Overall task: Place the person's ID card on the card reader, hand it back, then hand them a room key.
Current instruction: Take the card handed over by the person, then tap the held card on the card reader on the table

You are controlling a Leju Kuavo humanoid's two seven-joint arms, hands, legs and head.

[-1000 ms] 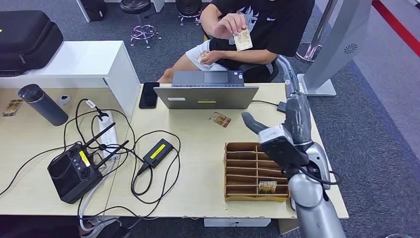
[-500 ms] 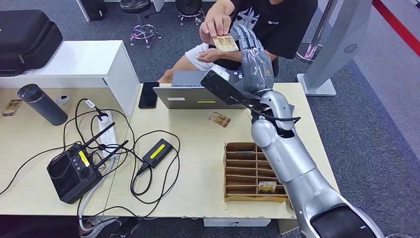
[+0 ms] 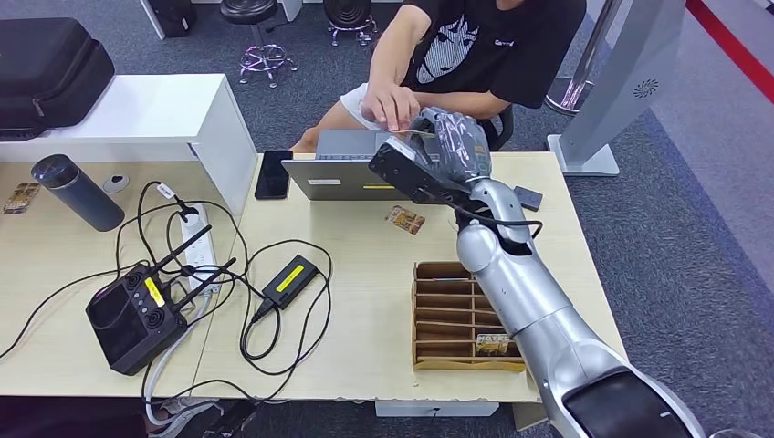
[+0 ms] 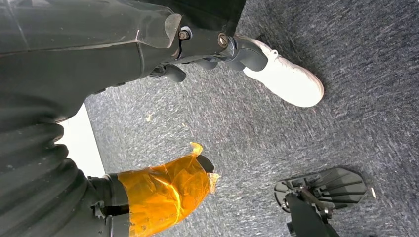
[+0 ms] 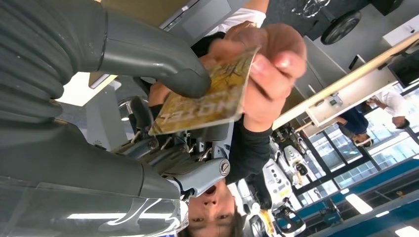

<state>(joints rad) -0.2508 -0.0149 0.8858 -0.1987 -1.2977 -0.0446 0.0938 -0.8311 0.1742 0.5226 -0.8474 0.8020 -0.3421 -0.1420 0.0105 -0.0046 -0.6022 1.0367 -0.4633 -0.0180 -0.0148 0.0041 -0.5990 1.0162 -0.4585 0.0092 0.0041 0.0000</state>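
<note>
My right hand (image 3: 454, 137) is raised over the back edge of the desk (image 3: 365, 301), just above the open laptop (image 3: 379, 173), meeting the person's hand (image 3: 394, 102). From the right wrist view, my thick grey thumb (image 5: 163, 59) lies across one face of the ID card (image 5: 207, 94), and the person's hand pinches the card's far end between fingertips and thumb. My darker fingers sit under the card, but I cannot tell whether they press up against it, so I cannot say whether my hand actually has a grip on it or is only touching it. The card is a yellowish rectangle with printed lettering. In the head view I see it nearly edge-on, as a thin sliver between the person's fingers and my hand, its long axis running roughly from the person's hand toward mine, about level.

My left hand (image 4: 163, 182) hangs low over grey carpet. Its thumb wears orange tape and its darker fingers reach out apart from the thumb, with nothing between them.

On the desk, a second patterned card (image 3: 405, 220) lies flat just in front of the laptop. A wooden slotted tray (image 3: 456, 315) sits near the front right edge beside my forearm, with one card (image 3: 493, 344) in a front compartment. Left of that are a black controller with antennas (image 3: 132, 315), a power strip (image 3: 196, 245), a black adapter with a yellow label (image 3: 292, 278) and looping cables. A dark flask (image 3: 78, 192) lies farther left, and a phone (image 3: 274, 175) rests beside the laptop.
</note>
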